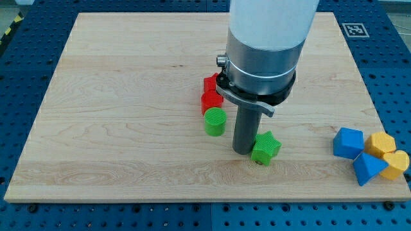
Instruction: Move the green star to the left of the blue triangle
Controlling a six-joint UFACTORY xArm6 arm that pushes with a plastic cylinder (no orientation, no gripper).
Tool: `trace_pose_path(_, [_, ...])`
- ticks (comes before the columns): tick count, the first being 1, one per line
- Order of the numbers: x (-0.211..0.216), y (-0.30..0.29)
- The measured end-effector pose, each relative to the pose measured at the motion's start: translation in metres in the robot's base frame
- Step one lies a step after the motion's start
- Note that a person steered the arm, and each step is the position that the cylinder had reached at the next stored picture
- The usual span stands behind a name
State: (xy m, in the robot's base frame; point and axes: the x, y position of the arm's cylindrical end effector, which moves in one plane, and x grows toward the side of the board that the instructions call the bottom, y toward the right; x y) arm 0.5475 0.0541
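You see a pale wooden board (128,96) resting on a blue perforated table (26,212). Above its middle hangs the arm's wide white and grey cylindrical body (263,45), hiding part of the board behind it. There is no pincer on this rig, so nothing opens or grips; the arm ends in a dark rod, and my tip (243,151) sits on the board touching the view's left side of the green star block (266,147). Just to the view's left stands a green cylinder block (215,121), with a red cylinder block (211,101) and another red block (210,83) behind it. Well apart, at the view's right edge, you find a blue cube-like block (349,142), the blue triangle block (368,168), and two yellow blocks (383,142) (397,163) clustered together.
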Motion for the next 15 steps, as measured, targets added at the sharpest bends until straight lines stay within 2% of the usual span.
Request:
trace_pose_path(5, [0.000,0.046])
trace_pose_path(7, [-0.027,0.046])
trace_pose_path(11, [-0.036,0.052])
trace_pose_path(15, [-0.005,0.060])
